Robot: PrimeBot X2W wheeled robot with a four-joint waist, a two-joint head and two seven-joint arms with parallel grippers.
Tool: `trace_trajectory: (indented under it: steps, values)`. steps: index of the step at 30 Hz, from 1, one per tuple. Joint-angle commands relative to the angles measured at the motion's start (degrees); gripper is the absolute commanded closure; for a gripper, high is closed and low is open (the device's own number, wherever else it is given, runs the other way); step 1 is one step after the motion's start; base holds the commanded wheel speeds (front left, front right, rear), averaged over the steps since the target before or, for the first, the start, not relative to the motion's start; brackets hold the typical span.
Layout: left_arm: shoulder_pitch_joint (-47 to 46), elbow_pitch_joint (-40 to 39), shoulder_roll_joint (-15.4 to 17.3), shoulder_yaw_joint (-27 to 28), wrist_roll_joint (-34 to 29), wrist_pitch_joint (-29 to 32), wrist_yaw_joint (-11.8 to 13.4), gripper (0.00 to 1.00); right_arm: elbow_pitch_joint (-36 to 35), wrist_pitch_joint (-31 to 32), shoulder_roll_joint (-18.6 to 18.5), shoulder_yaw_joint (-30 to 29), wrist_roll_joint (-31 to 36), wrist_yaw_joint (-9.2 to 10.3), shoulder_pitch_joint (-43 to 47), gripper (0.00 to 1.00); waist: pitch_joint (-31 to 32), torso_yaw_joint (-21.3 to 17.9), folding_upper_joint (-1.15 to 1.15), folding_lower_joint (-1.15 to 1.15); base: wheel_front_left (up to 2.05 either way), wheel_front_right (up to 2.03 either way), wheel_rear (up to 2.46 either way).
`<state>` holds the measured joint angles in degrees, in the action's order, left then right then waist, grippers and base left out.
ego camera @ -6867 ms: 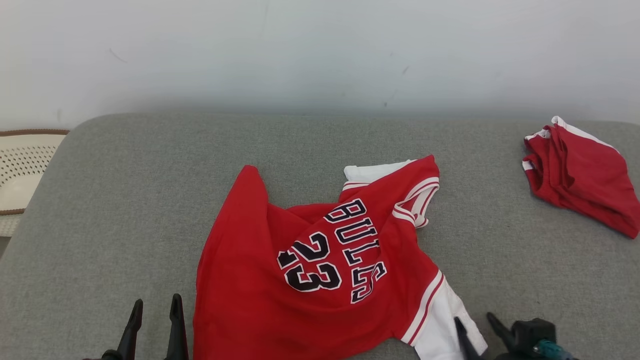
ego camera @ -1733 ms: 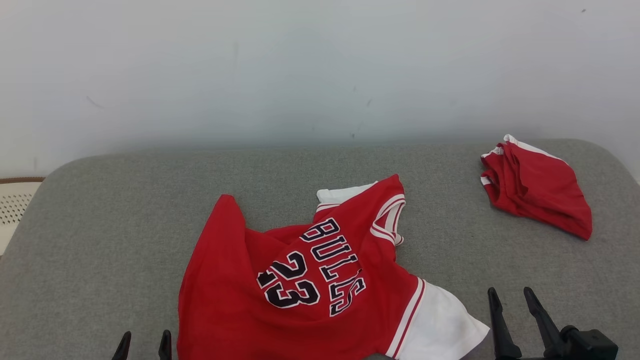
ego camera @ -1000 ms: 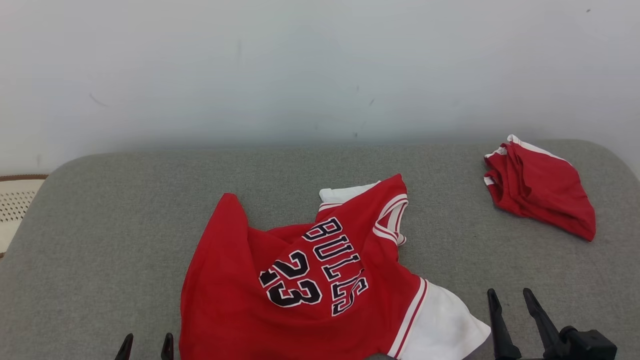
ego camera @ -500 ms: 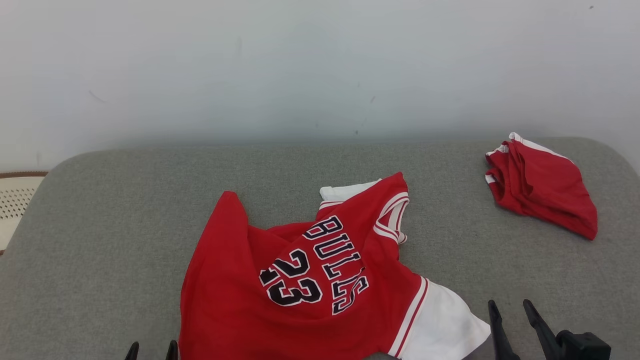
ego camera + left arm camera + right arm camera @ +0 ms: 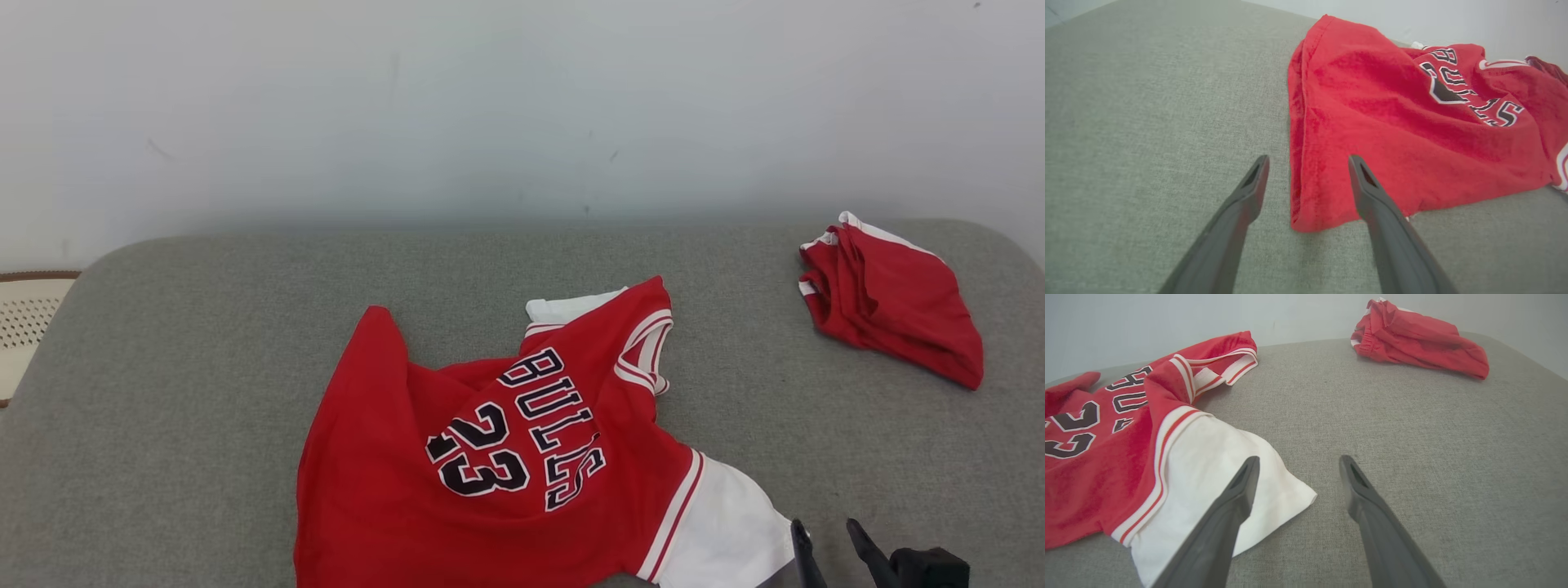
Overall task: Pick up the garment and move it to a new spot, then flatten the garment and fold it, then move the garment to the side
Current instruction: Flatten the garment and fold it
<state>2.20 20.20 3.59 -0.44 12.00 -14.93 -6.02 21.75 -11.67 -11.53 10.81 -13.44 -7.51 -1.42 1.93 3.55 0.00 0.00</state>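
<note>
A red jersey [image 5: 490, 457] with "BULLS 23" in black and white sleeves lies crumpled on the grey cushion [image 5: 204, 327], hem toward the left. In the left wrist view my left gripper [image 5: 1308, 161] is open, low over the jersey's [image 5: 1392, 122] hem corner, one finger over grey fabric and the other over red cloth. My right gripper [image 5: 826, 535] is open at the head view's bottom edge, just right of the white sleeve [image 5: 727, 531]. In the right wrist view my right gripper [image 5: 1299, 459] holds nothing and its left finger overlaps the sleeve [image 5: 1216, 469].
A second red garment [image 5: 894, 302], bunched with white trim, lies at the cushion's far right corner; the right wrist view has this garment [image 5: 1421, 339] at its top. A white perforated basket [image 5: 28, 318] sits beyond the cushion's left edge. A pale wall stands behind.
The head camera has shifted a little, moving the scene. Both grippers have sunk toward the head view's bottom edge, the left one past it. The jersey lies as before.
</note>
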Motion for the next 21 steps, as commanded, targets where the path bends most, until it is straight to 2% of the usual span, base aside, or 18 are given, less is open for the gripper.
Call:
trace_trajectory:
  steps: [1,8,20,21]
  values:
    - [-0.6,1.5,0.0,-0.2,0.1,-0.2,-0.3,0.00,1.3,-0.4,0.2,0.4,0.5,0.04,-1.0,0.00,-0.2,0.0,0.00,0.00,0.00,0.00,0.00]
    - [-2.2,7.6,-0.2,-0.6,1.4,-0.2,-0.9,0.00,8.8,-1.1,0.5,2.0,0.8,0.04,-5.3,0.00,-0.9,-0.2,0.00,0.00,0.00,0.00,0.00]
    - [-5.3,13.3,-0.5,-2.4,1.6,-0.2,-1.3,0.00,22.8,-1.7,0.9,3.5,2.0,0.04,-12.5,0.00,-2.1,0.5,0.00,0.00,0.00,0.00,0.00]
    - [-5.7,13.8,-0.5,-2.6,1.7,-0.2,-1.3,0.00,23.7,-1.9,0.9,3.6,1.9,0.04,-12.9,0.04,-2.2,0.6,0.00,0.00,0.00,0.00,0.00]
